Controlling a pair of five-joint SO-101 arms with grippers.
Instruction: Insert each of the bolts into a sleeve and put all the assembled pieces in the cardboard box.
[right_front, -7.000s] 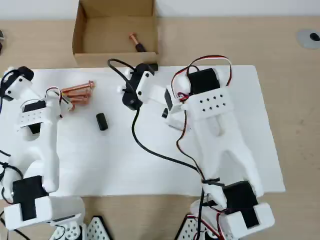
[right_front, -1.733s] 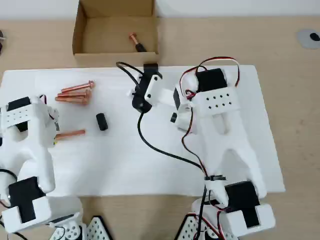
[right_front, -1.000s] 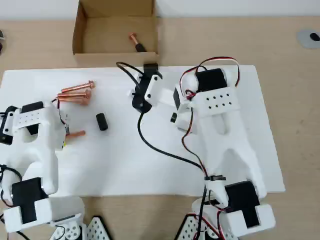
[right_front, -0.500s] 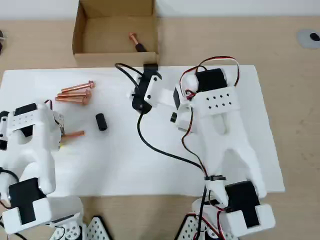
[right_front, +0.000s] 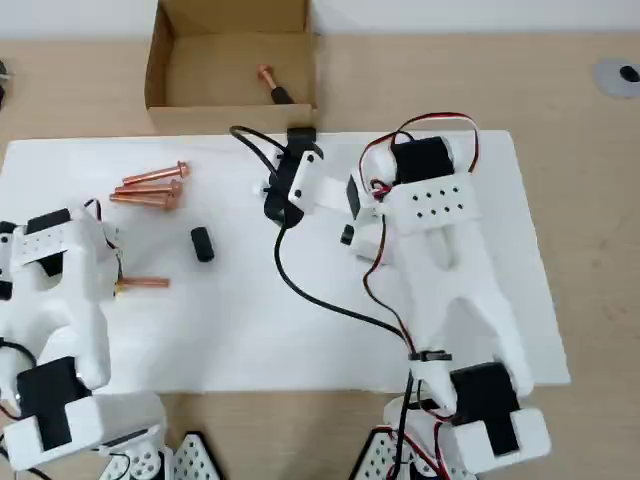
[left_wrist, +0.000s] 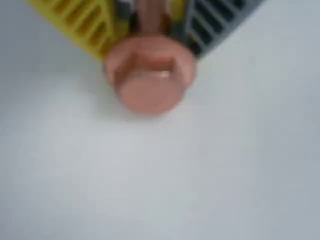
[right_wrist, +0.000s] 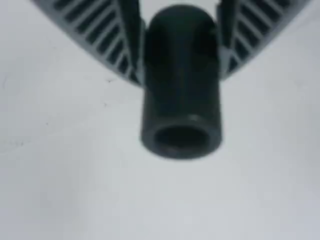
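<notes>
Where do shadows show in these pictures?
Left wrist view: a soft shadow lies on the white sheet beside the held bolt. Right wrist view: the sleeve has a dark bore. High view: even light, faint shade by the loose bolts.

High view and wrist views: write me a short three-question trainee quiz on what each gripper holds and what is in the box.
1. True or false: the left gripper is shut on a bolt.
2. What does the right gripper hold? A) a bolt B) a sleeve C) nothing
3. How many assembled pieces lie in the box?

Key: 1 true; 2 B; 3 one.
</notes>
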